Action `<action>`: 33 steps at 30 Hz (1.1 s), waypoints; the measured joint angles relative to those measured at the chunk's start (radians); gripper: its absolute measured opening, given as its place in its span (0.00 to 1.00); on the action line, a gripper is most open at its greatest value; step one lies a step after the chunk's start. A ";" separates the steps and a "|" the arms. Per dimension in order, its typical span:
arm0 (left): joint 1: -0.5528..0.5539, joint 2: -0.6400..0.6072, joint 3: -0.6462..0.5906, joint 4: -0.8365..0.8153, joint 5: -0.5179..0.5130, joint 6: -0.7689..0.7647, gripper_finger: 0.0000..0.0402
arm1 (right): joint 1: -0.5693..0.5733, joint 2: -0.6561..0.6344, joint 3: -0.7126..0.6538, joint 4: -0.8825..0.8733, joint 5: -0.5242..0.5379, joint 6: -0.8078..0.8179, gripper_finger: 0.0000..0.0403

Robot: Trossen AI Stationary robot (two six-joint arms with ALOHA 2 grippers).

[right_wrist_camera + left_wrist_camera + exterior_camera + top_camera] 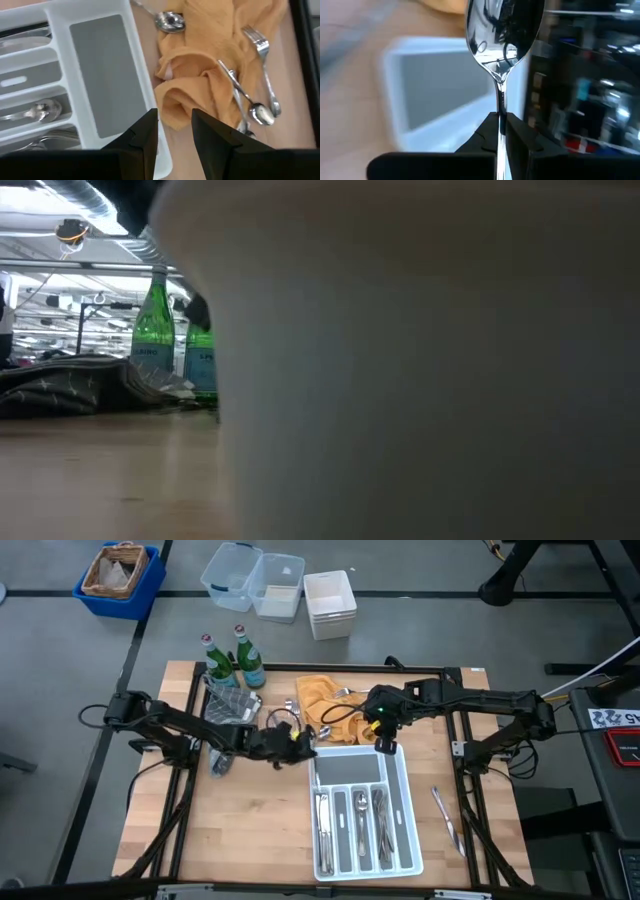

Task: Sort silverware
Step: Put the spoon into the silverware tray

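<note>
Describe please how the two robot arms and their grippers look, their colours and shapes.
Both arms are black, slim and jointed, with dark cables alongside. The right arm shows a small green light near its wrist. The left gripper and right gripper have two black, wedge-shaped fingers each.

White compartmented tray, yellow cloth, two green bottles on wooden table.

white tray blurred, blocking low view
</note>
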 joint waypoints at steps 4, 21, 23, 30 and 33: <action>-0.075 0.072 0.055 0.087 -0.064 0.009 0.01 | 0.000 0.000 0.000 0.000 0.047 0.004 0.30; -0.194 0.528 0.491 0.088 0.054 -0.040 0.02 | 0.001 0.000 0.000 -0.043 0.079 0.269 0.30; -0.205 0.584 0.553 0.085 0.054 -0.066 0.02 | 0.001 0.000 0.000 -0.054 0.062 0.270 0.30; -0.250 0.706 0.680 0.073 0.068 -0.166 0.03 | 0.001 0.000 0.000 -0.081 0.061 0.270 0.30; -0.262 0.707 0.681 -0.004 0.068 -0.232 0.03 | 0.001 0.000 0.000 -0.086 0.060 0.270 0.30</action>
